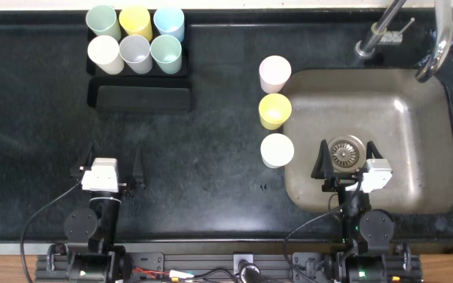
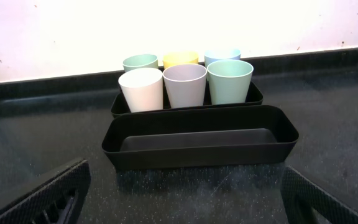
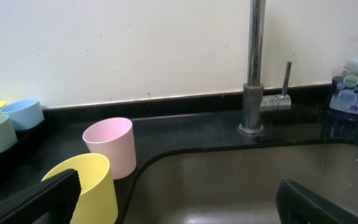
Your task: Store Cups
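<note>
Beside the sink [image 1: 415, 118], mid-frame in the top view, three loose cups stand upright in a close column: pink cup [image 1: 274, 73] uppermost, yellow cup [image 1: 274, 111] next, white cup [image 1: 277, 150] lowest, right at the basin's edge. They look like light, stiff plastic with smooth tapered walls, so they probably tip or slip easily. Pinching over the rim, one finger inside, seems the surest hold. Upper left, a full tray [image 2: 257, 95] carries six cups, and an empty tray [image 2: 197, 155] lies just below it. Broad bare tabletop [image 1: 211, 157] separates the cups from the trays, giving easy room to carry. The sink drop and close neighbours are the tight spots. Left pincer [image 1: 112, 161] hangs lower left with fingers spread, holding nothing. Right pincer [image 1: 346, 156], likewise spread and empty, sits above the drain.
</note>
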